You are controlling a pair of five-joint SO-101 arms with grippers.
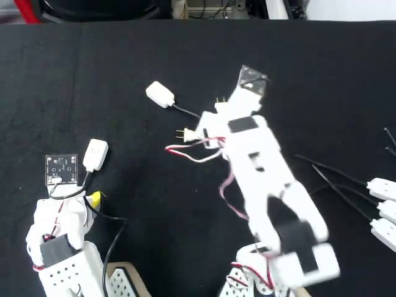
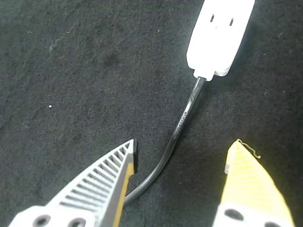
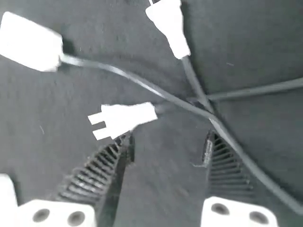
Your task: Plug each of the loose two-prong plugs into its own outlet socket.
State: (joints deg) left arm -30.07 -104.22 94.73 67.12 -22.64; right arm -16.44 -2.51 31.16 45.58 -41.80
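Observation:
A white outlet socket (image 1: 94,153) lies at the left with its black cable (image 2: 182,123) running back between the fingers of my left gripper (image 2: 182,146), which is open just behind the socket (image 2: 220,35). A second socket (image 1: 160,94) lies farther back. Two loose two-prong plugs (image 1: 181,133) (image 1: 219,101) rest mid-table by my right gripper (image 1: 205,132). In the right wrist view the nearer plug (image 3: 124,119) lies just ahead of one finger (image 3: 104,170). The right gripper (image 3: 168,142) is open and holds nothing. The other plug (image 3: 168,21) and the socket (image 3: 31,42) lie beyond, their cables crossing.
Three more white sockets (image 1: 382,187) with black cables sit at the table's right edge. Red and white arm wires (image 1: 192,151) loop beside the right arm. The black cloth (image 1: 93,74) at the back left is bare.

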